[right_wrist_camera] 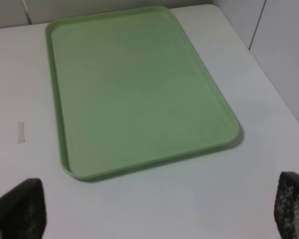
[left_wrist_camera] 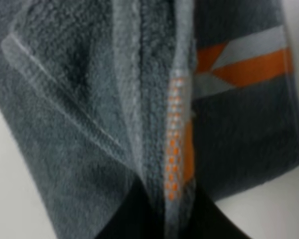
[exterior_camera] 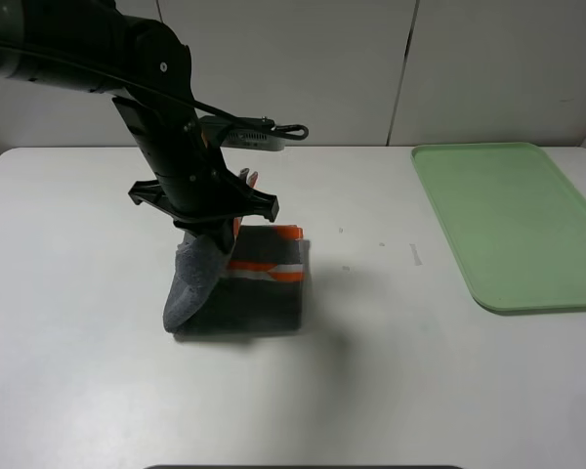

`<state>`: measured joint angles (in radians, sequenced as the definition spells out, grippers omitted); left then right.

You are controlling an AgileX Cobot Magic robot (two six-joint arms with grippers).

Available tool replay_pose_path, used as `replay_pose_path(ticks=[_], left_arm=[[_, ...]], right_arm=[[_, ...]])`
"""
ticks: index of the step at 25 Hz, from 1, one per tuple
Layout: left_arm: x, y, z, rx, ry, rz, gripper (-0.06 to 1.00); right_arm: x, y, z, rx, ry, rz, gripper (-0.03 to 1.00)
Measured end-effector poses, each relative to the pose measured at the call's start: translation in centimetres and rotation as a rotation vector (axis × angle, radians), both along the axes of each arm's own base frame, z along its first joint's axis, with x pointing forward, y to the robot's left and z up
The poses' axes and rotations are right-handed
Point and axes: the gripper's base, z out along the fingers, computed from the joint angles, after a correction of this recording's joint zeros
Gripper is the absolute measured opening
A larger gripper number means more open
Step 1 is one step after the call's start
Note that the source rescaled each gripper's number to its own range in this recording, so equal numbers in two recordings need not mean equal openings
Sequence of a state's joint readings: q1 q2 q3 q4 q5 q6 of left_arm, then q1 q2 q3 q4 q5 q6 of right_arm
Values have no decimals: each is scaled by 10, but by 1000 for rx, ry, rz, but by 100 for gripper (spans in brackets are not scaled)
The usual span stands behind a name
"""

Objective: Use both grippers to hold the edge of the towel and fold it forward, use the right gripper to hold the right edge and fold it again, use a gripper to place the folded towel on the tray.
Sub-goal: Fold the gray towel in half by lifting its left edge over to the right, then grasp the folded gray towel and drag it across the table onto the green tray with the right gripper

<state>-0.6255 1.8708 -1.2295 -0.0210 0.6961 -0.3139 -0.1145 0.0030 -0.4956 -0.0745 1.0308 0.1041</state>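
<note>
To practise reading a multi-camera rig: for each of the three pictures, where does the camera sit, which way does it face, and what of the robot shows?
High view: mounted above, facing down on the table, towel and tray; the left arm shows.
Left wrist view: behind the left gripper, which is shut on the towel it faces.
Right wrist view: behind the open right gripper, whose tips show, facing the tray.
Shared: high and left wrist, the towel; high and right wrist, the tray.
</note>
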Motion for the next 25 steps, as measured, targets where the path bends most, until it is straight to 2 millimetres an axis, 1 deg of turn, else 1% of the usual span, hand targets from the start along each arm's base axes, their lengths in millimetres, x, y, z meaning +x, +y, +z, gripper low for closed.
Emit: replay_pose_path(ticks=[7,10,11,12,14,15,16,17,20,25], left_arm=[[4,-14,-11,-43,-54,-15,8],[3,-16,-12,-52,-53,-13,16],[3,-17,-12,-59,-51,-8,21],[3,-17,-12,-69,-51,0,29],[2,-19,-12,-82,-46,8,53],[2,-19,-12,-82,-46,8,69],[2,-19,-12,-82,-46,8,81],[2,-19,-12,-82,-47,7,88],[3,-19,-12,-79,-50,4,97],[2,-19,-10,-81,-54,3,100]], right_arm=[[0,0,0,2,0,1,100],[0,0,0,3,0,2,100],[0,0,0,3,0,2,100],[0,0,0,3,0,2,100],[0,0,0,3,0,2,100],[0,0,0,3,0,2,100],[0,0,0,3,0,2,100],[0,0,0,3,0,2,100],[0,0,0,3,0,2,100],[0,0,0,3,0,2,100]])
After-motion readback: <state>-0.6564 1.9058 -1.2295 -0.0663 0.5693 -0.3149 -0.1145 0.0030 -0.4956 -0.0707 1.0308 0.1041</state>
